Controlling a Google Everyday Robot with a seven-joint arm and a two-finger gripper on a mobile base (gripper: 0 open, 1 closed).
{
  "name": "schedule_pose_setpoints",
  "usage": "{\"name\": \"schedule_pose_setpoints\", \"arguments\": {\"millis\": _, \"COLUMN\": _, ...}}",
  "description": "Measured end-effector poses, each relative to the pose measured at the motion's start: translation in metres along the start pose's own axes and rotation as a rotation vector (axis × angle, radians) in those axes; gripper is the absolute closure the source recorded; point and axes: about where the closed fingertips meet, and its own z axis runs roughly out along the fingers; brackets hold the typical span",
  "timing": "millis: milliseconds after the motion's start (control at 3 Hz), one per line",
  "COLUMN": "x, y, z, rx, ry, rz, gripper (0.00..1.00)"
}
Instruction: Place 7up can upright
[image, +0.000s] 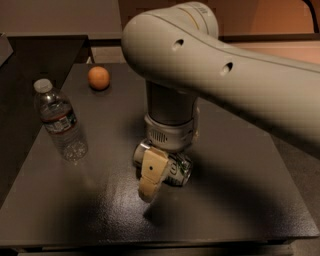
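The 7up can (176, 169) is on its side, with the dark table (230, 200) around it in view, just left of the middle. Its silver end shows at the left. My gripper (161, 176) comes straight down over it from the large pale arm. One tan finger (152, 174) crosses the front of the can and the other finger is hidden behind it. The gripper is open, just starting to close on the can. I cannot tell whether the can touches the table.
A clear plastic water bottle (60, 121) stands at the table's left side. An orange fruit (99, 78) sits at the far left corner. The table's front edge runs along the bottom of the view. A dark cabinet stands at the left.
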Motion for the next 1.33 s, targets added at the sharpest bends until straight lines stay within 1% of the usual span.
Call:
{"name": "schedule_pose_setpoints", "arguments": {"millis": 333, "x": 0.003, "y": 0.001, "z": 0.006, "rx": -0.001, "ry": 0.001, "rz": -0.010, "gripper": 0.13}}
{"name": "schedule_pose_setpoints", "arguments": {"millis": 667, "x": 0.005, "y": 0.001, "z": 0.009, "rx": -0.001, "ry": 0.001, "rz": -0.015, "gripper": 0.36}}
{"name": "schedule_pose_setpoints", "arguments": {"millis": 1000, "x": 0.006, "y": -0.006, "z": 0.004, "rx": 0.000, "ry": 0.013, "rz": -0.027, "gripper": 0.60}}
{"name": "schedule_pose_setpoints", "arguments": {"millis": 1333, "x": 0.016, "y": -0.014, "z": -0.021, "rx": 0.024, "ry": 0.102, "rz": 0.059, "gripper": 1.00}}
